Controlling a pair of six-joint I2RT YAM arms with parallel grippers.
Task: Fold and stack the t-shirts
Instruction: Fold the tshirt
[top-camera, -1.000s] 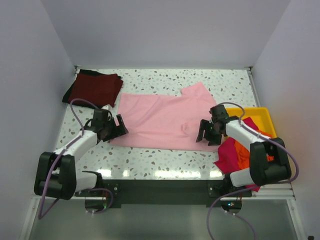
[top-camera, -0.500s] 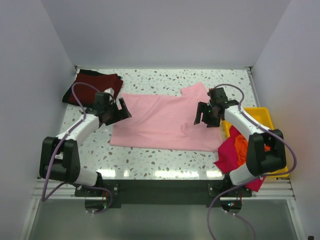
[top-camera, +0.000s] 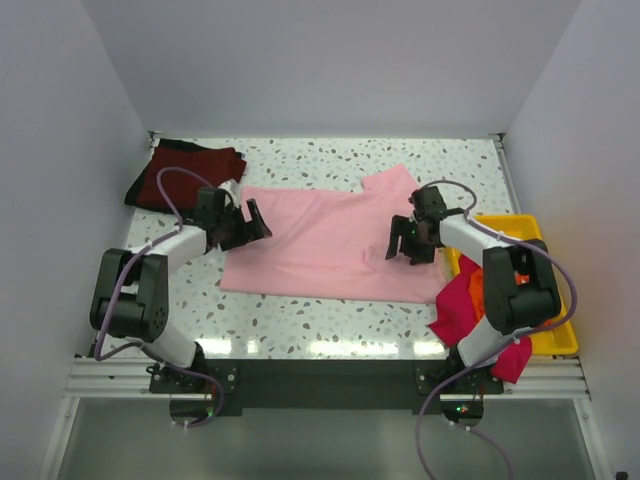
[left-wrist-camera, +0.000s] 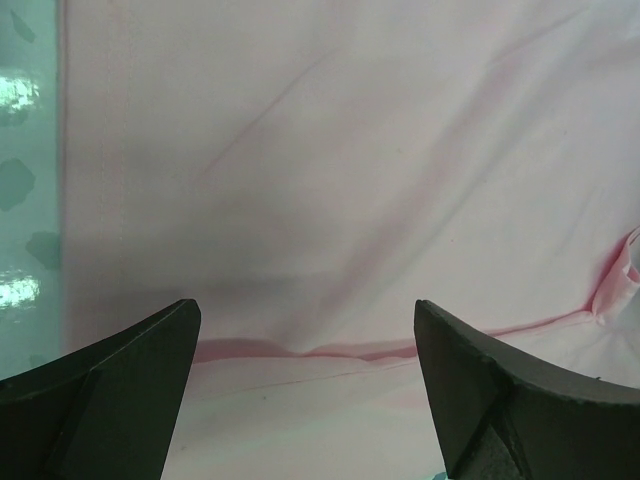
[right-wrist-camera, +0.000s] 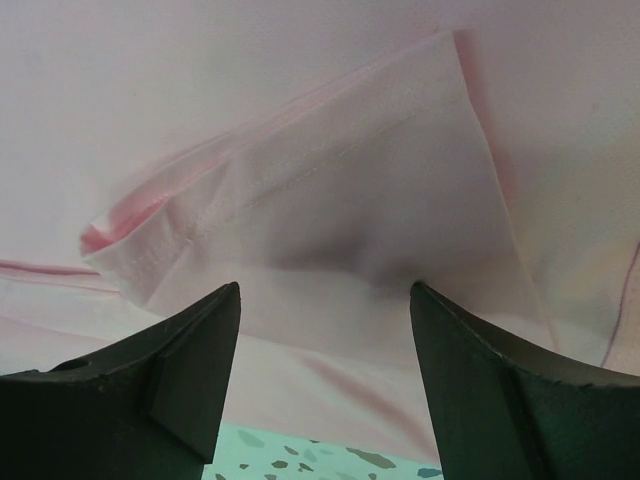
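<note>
pink tee, one flat, maroon tee, one folded

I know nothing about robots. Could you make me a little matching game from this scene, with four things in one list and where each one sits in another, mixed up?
Things:
1. pink tee
2. maroon tee
3. tray
4. magenta tee

Places:
a. far left corner
b. along the right edge
c. spilling over the tray's near left side
d. spread out in the middle, between the two arms

Pairs: 1-d, 2-a, 3-b, 4-c
</note>
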